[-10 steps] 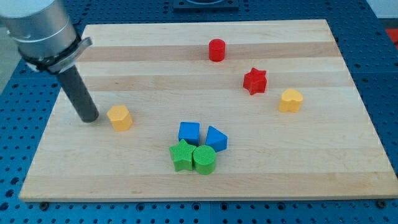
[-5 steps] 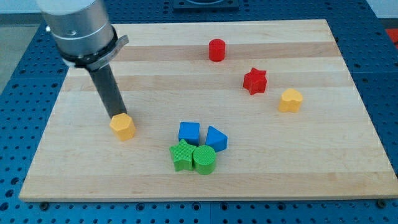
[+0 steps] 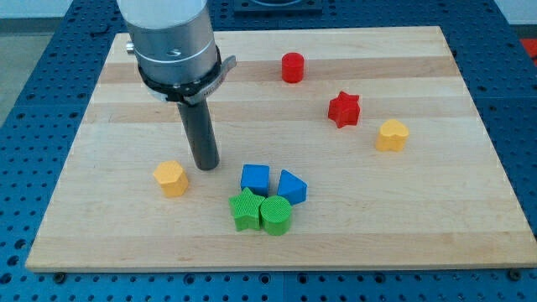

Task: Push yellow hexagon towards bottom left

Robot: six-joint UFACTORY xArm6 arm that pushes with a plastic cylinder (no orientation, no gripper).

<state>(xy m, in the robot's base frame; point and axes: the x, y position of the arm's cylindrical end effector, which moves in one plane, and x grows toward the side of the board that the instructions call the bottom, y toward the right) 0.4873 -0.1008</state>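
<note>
The yellow hexagon (image 3: 170, 178) lies on the wooden board (image 3: 277, 231) at the view's left, below the middle. My tip (image 3: 205, 167) stands just to the hexagon's upper right, a small gap apart from it. The dark rod rises from the tip to the arm's grey body at the view's top.
A blue cube (image 3: 255, 178) and a blue triangular block (image 3: 292, 186) lie right of my tip. A green star (image 3: 246, 208) and a green cylinder (image 3: 275, 215) sit below them. A red cylinder (image 3: 292, 67), a red star (image 3: 344, 109) and a yellow heart (image 3: 392, 134) lie at the upper right.
My tip moved right, from the hexagon's left, across its top, to its upper right. The yellow hexagon slid a little down and to the right.
</note>
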